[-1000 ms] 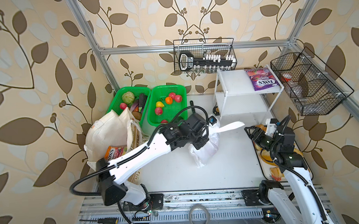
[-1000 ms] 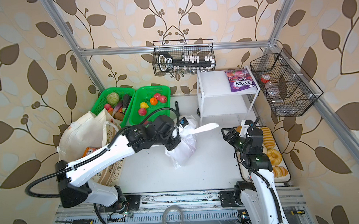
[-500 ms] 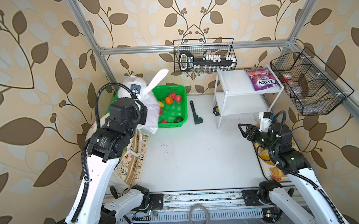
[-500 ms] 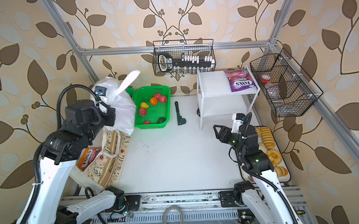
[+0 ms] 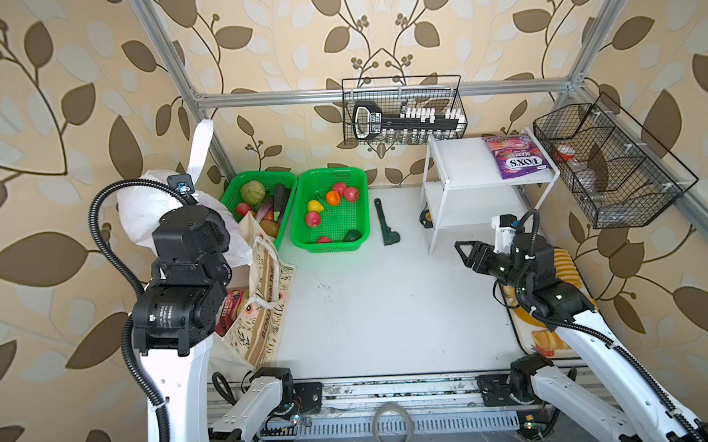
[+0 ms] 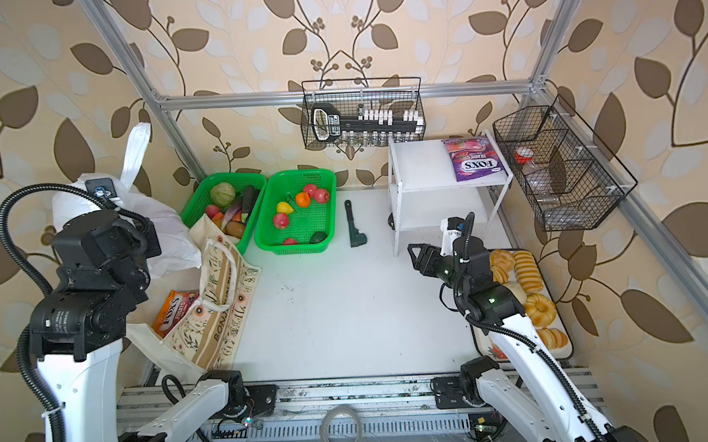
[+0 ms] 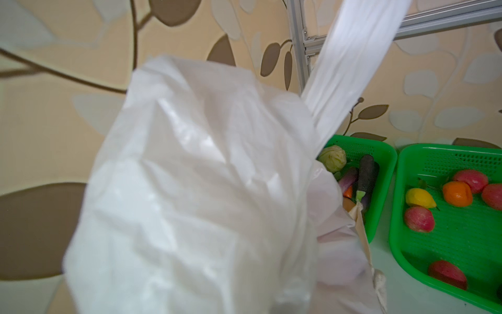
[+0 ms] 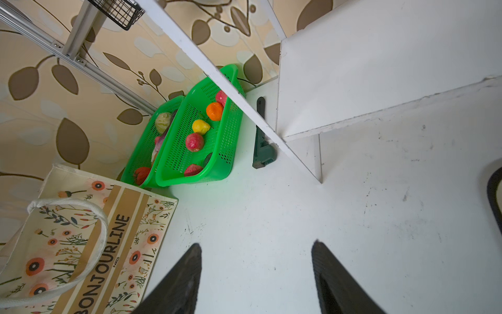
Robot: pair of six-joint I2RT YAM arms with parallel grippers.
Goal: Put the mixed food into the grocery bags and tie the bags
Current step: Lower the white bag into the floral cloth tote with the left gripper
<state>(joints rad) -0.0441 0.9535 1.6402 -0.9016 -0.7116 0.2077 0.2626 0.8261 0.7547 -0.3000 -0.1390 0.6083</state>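
clock = table as seen in both top views, 12 = back wall.

left pincer: clenched, grasping the white plastic bag. My tips are buried in the film and show in no view; the left wrist view is about half bag. The left arm holds it raised at 10 o'clock, by the side wall. Its lower end is just beside the upper edge of the cloth tote; touching or not, can't tell. One loop handle stands up toward 12. What's in the bag: can't tell, the film is opaque.

right pincer: released, jaws well apart, nothing between them. It hovers at 3 o'clock over the bare table, pointing toward 9, just in front of the white shelf.

the tote lies slumped at 9 o'clock. The orange FOX'S pouch sits at its open mouth, partly behind the printed front panel.

the purple snack packet lies flat on the shelf top at 1 o'clock.

the fruit basket is at 12, just beside the vegetable basket at 11. In the fruit basket: yellow pear, orange, several red fruits, all apart from both bags.

a dark green tool lies on the table between the fruit basket and the shelf. The bread tray is at 4 o'clock, beside the right arm.
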